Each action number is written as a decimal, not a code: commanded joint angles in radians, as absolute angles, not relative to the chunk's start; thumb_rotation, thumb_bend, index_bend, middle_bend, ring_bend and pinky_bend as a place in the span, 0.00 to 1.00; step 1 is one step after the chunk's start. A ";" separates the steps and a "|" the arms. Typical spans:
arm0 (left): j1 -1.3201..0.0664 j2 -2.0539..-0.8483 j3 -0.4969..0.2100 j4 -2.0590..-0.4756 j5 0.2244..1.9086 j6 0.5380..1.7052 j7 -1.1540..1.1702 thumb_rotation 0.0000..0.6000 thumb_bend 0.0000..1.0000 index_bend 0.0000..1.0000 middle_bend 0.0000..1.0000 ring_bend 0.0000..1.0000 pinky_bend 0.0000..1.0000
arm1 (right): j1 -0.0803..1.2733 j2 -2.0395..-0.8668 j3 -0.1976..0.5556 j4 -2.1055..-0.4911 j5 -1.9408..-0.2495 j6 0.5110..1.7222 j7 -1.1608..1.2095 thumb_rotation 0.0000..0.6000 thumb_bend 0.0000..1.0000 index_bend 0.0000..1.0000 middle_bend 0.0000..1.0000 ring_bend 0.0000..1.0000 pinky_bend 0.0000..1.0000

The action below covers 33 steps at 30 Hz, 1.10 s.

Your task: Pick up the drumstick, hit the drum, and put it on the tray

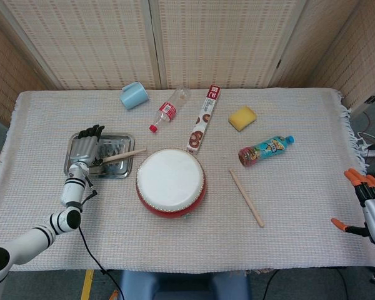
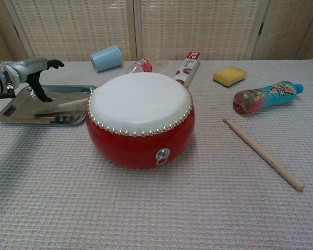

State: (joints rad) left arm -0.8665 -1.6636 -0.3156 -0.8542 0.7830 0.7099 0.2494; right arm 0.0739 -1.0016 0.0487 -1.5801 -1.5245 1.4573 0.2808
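Note:
One wooden drumstick (image 1: 122, 154) (image 2: 62, 105) lies in the metal tray (image 1: 115, 172) (image 2: 18, 112), its tip reaching over the tray's right rim toward the drum. My left hand (image 1: 86, 147) (image 2: 30, 71) hovers just above the tray's left part with fingers spread, holding nothing. The red drum (image 1: 170, 181) (image 2: 140, 117) with a white skin stands right of the tray. A second drumstick (image 1: 246, 198) (image 2: 262, 152) lies on the cloth to the drum's right. My right hand (image 1: 369, 204) rests off the table's right front edge, fingers apart and empty.
Along the back stand a blue cup (image 1: 134, 95), a fallen clear bottle (image 1: 167, 110), a long foil box (image 1: 204, 119) and a yellow sponge (image 1: 242, 117). A colourful drink bottle (image 1: 265, 150) lies right of the drum.

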 commanded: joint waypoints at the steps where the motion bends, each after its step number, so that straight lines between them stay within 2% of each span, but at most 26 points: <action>1: -0.865 -1.659 -0.316 -0.857 0.775 0.708 0.257 1.00 0.21 0.00 0.00 0.00 0.02 | 0.073 -1.001 0.049 -1.581 -1.525 1.459 0.281 1.00 0.07 0.00 0.02 0.00 0.07; 4: -0.854 -1.655 -0.336 -0.878 0.773 0.749 0.235 1.00 0.21 0.00 0.00 0.00 0.02 | 0.071 -1.000 0.048 -1.580 -1.527 1.464 0.283 1.00 0.07 0.00 0.02 0.00 0.07; 7: -0.818 -1.635 -0.360 -0.938 0.803 0.842 0.179 1.00 0.21 0.00 0.00 0.00 0.03 | 0.070 -0.997 0.045 -1.578 -1.522 1.456 0.285 1.00 0.07 0.00 0.02 0.00 0.07; 10: -0.754 -1.587 -0.347 -1.047 0.854 0.943 0.146 1.00 0.25 0.00 0.00 0.00 0.04 | 0.074 -0.994 0.043 -1.575 -1.518 1.442 0.289 1.00 0.07 0.00 0.02 0.00 0.07; 17: -0.552 -1.434 -0.240 -1.358 0.998 1.214 0.152 1.00 0.27 0.08 0.03 0.00 0.06 | 0.098 -1.000 0.043 -1.547 -1.540 1.418 0.319 1.00 0.07 0.00 0.02 0.00 0.07; 21: -0.443 -1.349 -0.168 -1.496 1.072 1.327 0.153 1.00 0.27 0.09 0.04 0.00 0.06 | 0.103 -1.020 0.039 -1.520 -1.556 1.423 0.334 1.00 0.07 0.00 0.02 0.00 0.06; 28: -0.280 -1.278 -0.066 -1.616 1.196 1.518 0.157 1.00 0.27 0.11 0.04 0.00 0.06 | 0.086 -1.076 0.037 -1.488 -1.563 1.467 0.279 1.00 0.07 0.00 0.02 0.00 0.05; 33: -0.215 -1.266 -0.033 -1.635 1.245 1.584 0.170 1.00 0.27 0.11 0.04 0.00 0.06 | 0.073 -1.097 0.032 -1.489 -1.569 1.492 0.243 1.00 0.07 0.00 0.02 0.00 0.05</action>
State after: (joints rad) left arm -0.2302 -1.2739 -0.0431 -1.6248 1.2322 1.5696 0.1640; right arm 0.0760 -1.0934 0.0337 -1.4881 -1.5679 1.4878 0.2459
